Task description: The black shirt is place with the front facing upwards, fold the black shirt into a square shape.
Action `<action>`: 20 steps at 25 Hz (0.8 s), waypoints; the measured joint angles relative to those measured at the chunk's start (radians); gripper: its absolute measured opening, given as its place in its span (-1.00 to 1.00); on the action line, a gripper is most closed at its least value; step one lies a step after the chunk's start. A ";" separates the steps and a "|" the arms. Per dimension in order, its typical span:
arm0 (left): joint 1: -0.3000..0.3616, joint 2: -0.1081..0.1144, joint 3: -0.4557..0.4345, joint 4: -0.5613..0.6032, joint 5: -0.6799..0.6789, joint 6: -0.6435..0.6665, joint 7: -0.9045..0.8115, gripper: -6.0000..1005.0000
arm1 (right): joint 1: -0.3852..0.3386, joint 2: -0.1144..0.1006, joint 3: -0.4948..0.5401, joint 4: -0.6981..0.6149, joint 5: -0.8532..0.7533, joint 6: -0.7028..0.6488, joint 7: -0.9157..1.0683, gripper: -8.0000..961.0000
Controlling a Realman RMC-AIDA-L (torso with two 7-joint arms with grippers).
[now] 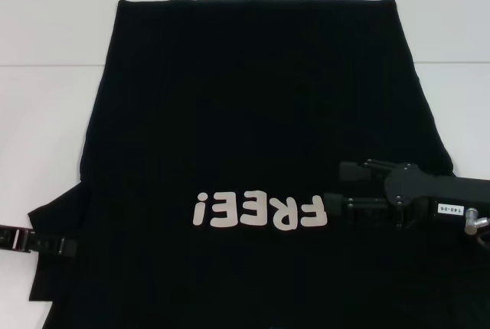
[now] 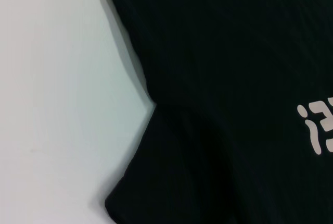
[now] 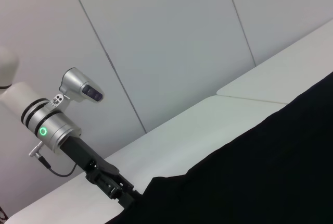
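Head view is showing the black shirt (image 1: 253,138) lying flat on the white bench (image 1: 46,115), its white "FREE!" lettering (image 1: 260,212) facing up and reading upside down, hem toward the far edge. The right gripper (image 1: 337,184) is hovering over the cloth just beside the lettering, its fingers spread apart, probably lining up for a pinch. The left gripper (image 1: 65,247) is reaching in low at the near left sleeve (image 1: 53,229), likely to take that edge; whether it is pinching the fabric I cannot tell.
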 joint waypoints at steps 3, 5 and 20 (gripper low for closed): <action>0.000 0.000 0.000 0.000 -0.001 -0.001 0.002 0.38 | -0.001 0.000 0.000 0.005 0.000 0.000 0.000 0.97; -0.001 -0.001 -0.001 0.000 -0.001 -0.009 0.002 0.24 | -0.003 0.000 0.000 0.005 0.001 0.000 0.000 0.97; -0.003 -0.007 -0.001 0.004 0.001 -0.050 0.011 -0.52 | -0.011 0.000 0.011 0.006 0.003 -0.011 0.000 0.97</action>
